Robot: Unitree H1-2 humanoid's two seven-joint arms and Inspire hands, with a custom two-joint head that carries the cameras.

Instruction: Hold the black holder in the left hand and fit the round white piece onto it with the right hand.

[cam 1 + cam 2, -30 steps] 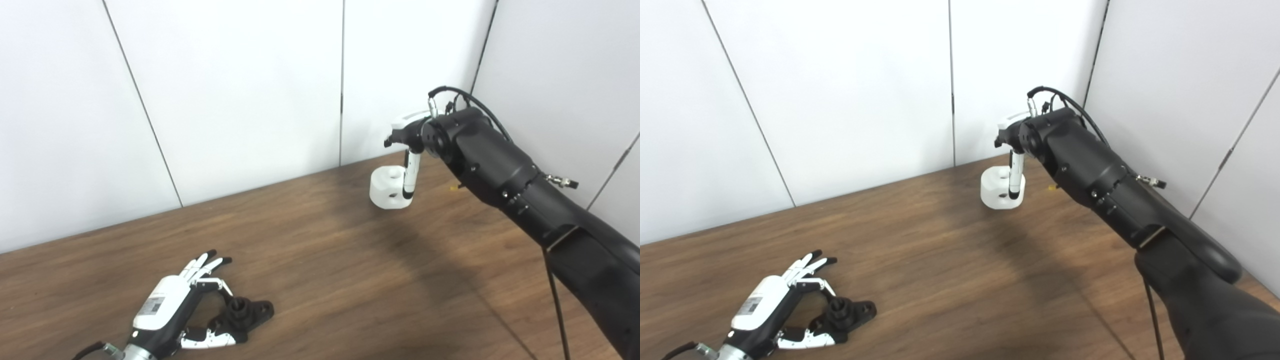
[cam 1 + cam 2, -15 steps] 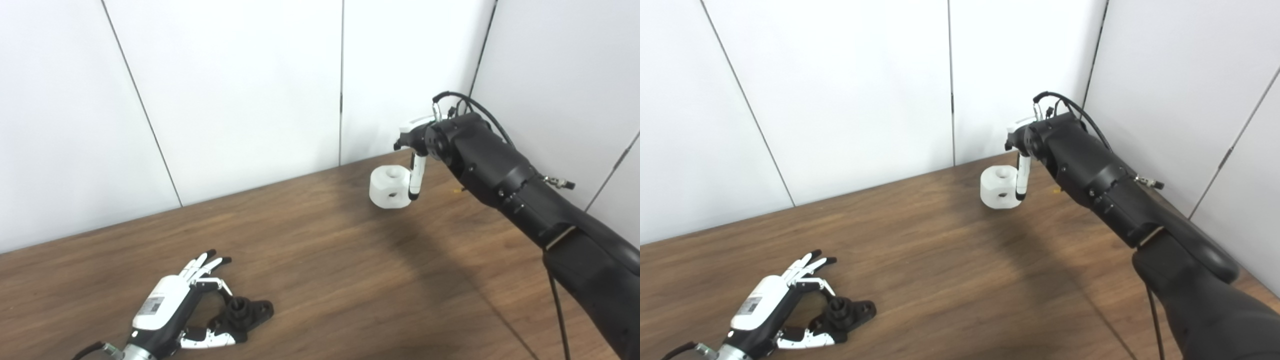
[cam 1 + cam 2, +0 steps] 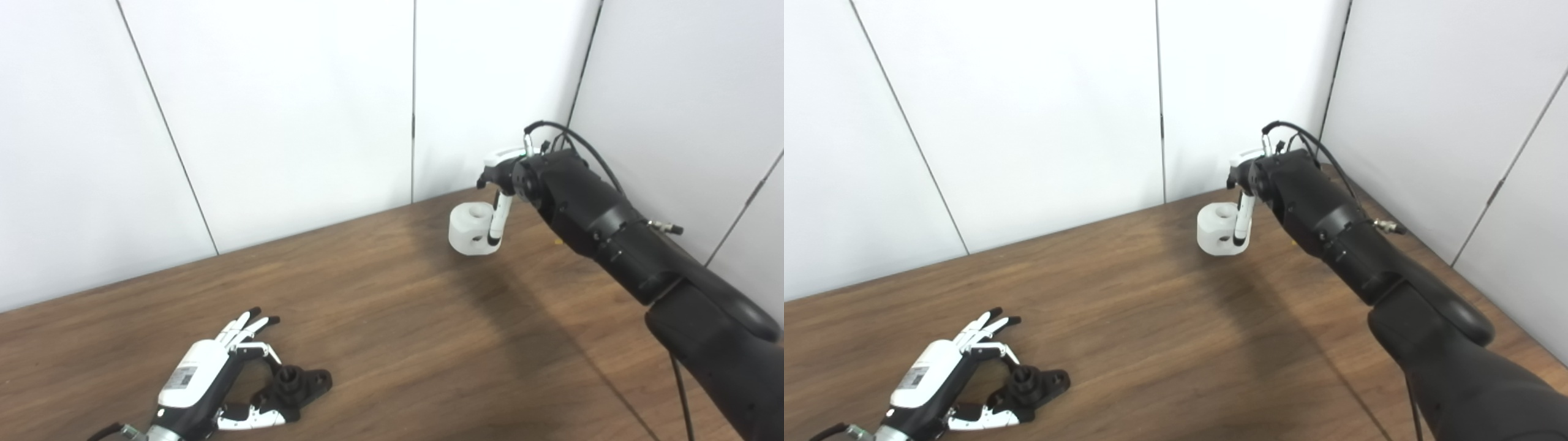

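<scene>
The black holder (image 3: 298, 384) lies on the wooden table at the lower left. My left hand (image 3: 208, 383) rests beside it, open, its thumb along the holder's near side and one finger arched over it; the other fingers stretch out. At the far right back corner is the round white piece (image 3: 468, 229), with a hole in its top. My right hand (image 3: 499, 184) reaches down on it from above, one white finger (image 3: 496, 217) pressed against its right front. The rest of that hand is partly hidden behind the black wrist.
White wall panels close off the back and the right side, right behind the white piece. My black right forearm (image 3: 1335, 226) crosses the right part of the table (image 3: 392, 318). A small yellow speck (image 3: 556, 242) lies near the right wall.
The camera has shifted slightly. My right hand has moved a little over the white piece, with the finger settling on its right front. The left hand and the holder have not moved.
</scene>
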